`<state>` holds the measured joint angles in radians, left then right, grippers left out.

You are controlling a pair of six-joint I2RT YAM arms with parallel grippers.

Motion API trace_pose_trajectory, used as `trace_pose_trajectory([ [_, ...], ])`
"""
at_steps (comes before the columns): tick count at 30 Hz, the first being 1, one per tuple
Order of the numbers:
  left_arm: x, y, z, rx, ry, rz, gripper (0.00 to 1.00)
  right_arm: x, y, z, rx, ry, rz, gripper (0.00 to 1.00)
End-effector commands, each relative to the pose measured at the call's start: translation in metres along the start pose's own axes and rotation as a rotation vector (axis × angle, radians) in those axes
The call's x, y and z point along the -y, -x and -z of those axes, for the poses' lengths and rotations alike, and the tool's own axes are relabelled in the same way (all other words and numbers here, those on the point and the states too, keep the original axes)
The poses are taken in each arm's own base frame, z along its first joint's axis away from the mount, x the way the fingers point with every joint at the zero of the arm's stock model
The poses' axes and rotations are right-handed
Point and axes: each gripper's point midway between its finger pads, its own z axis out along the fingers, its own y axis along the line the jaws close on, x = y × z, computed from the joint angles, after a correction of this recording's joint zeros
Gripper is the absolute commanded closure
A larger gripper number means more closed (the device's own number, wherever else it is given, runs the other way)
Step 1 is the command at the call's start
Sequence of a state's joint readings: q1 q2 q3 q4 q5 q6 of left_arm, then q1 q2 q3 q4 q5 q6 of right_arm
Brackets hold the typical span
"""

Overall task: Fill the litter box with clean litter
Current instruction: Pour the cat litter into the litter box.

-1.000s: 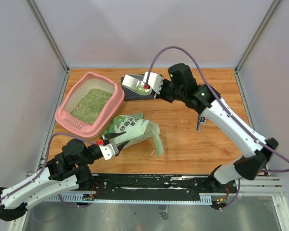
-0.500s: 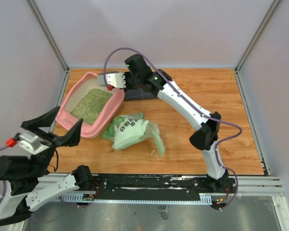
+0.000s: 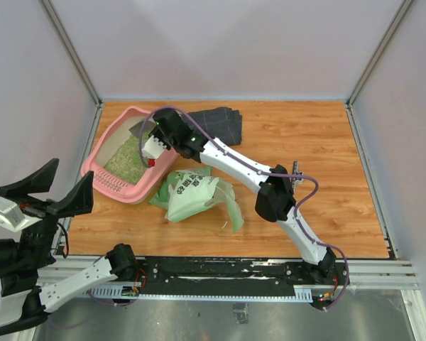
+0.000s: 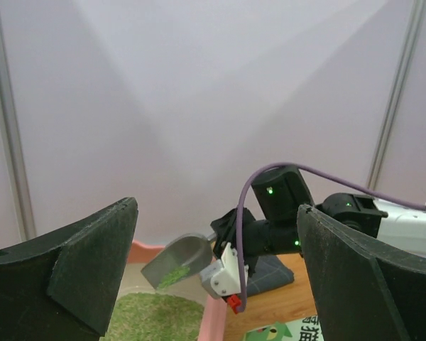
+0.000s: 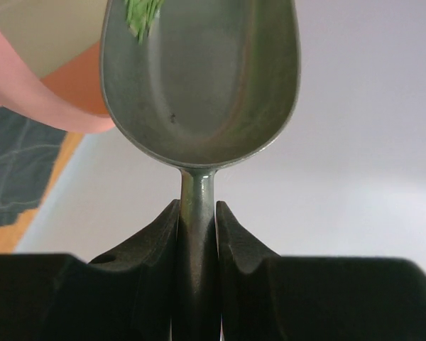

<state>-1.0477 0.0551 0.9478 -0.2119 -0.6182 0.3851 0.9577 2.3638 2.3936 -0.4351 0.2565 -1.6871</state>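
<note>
Writing first: the bag, green and white, lies crumpled just off the near right corner of the litter box. Its print shows a few characters, small from above and cut off in the left wrist view.

Around it: past the box's far right corner a dark grey folded cloth sits on the wooden table. The right arm stretches in one long diagonal toward the box, crossing above the bag's far edge. From above, it hides part of the box's right rim.

Now the right gripper: its fingers are clamped tight on the thin handle of a grey metal scoop. The bowl reaches out over the far end of the box, above the litter. In the left wrist view the scoop tilts tip-down, with a small clump of green grains at its lip.

The litter, greenish-tan and grainy, is spread across the box floor right below that scoop. A pale bare patch shows at the far left end.

The left gripper hangs high off the box's near left corner, well apart from it. Its jaws are spread wide with nothing between them.
</note>
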Motion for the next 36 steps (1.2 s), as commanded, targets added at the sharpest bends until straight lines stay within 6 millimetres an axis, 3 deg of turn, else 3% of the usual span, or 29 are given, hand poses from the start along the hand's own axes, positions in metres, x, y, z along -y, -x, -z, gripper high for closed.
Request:
trace_pose_trajectory([
  [1,-0.012,0.008,0.004,0.019,0.035,-0.001,0.01,0.068,-0.01,0.032,-0.109,-0.198,0.313,0.99],
  [9,-0.012,-0.001,0.005,0.007,0.044,-0.035,0.01,0.078,0.001,0.037,-0.143,-0.246,0.456,0.99],
  [17,-0.008,-0.017,0.003,-0.031,0.042,-0.085,0.01,0.073,-0.005,0.04,-0.154,-0.237,0.385,0.99],
  [23,-0.003,-0.035,0.001,-0.073,0.041,-0.126,0.01,0.062,-0.021,0.06,-0.109,-0.188,0.056,0.99],
  [30,0.013,-0.061,0.004,-0.145,-0.03,-0.15,0.01,0.015,-0.07,0.1,-0.118,-0.089,-0.409,0.99],
  [33,0.033,-0.079,0.002,-0.168,-0.113,-0.195,0.05,-0.003,-0.088,0.125,-0.128,-0.061,-0.62,0.99],
  [36,0.054,-0.101,-0.003,-0.229,-0.19,-0.242,0.07,-0.036,-0.097,0.143,-0.14,-0.005,-0.794,0.99],
])
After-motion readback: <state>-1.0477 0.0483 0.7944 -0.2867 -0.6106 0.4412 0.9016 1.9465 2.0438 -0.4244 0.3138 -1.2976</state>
